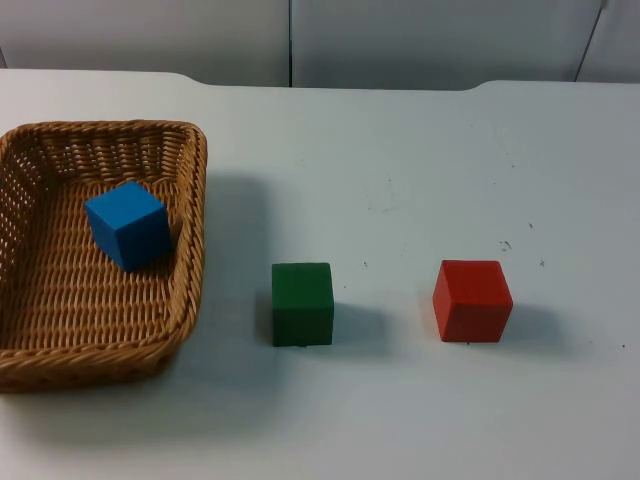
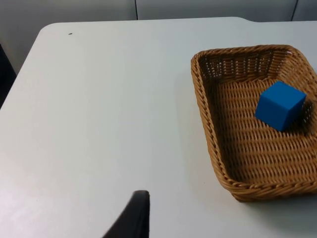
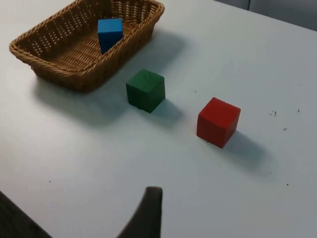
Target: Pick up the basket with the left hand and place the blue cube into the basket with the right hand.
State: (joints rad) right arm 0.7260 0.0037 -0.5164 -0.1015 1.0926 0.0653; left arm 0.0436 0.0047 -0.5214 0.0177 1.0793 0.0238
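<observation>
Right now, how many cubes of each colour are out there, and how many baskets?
Blue cube: 1, lying tilted inside the basket
Green cube: 1, on the table
Red cube: 1, on the table
Basket: 1
Total: 4 things

Both arms held back from the work area, grippers high above the table

The left gripper (image 2: pixel 132 218) shows one black fingertip in the left wrist view — a dark, tapering blade that rises to a blunt squared end, hanging above the white table (image 2: pixel 99 124) and touching nothing. The right gripper (image 3: pixel 147 213) shows much the same in the right wrist view — a single black fingertip, slightly curved, narrowing upward to a flat tip, also held clear of the surface with nothing against it. Each wrist looks down and forward over the table at a slant. Whether either pair of fingers stands apart or together cannot be made out.
</observation>
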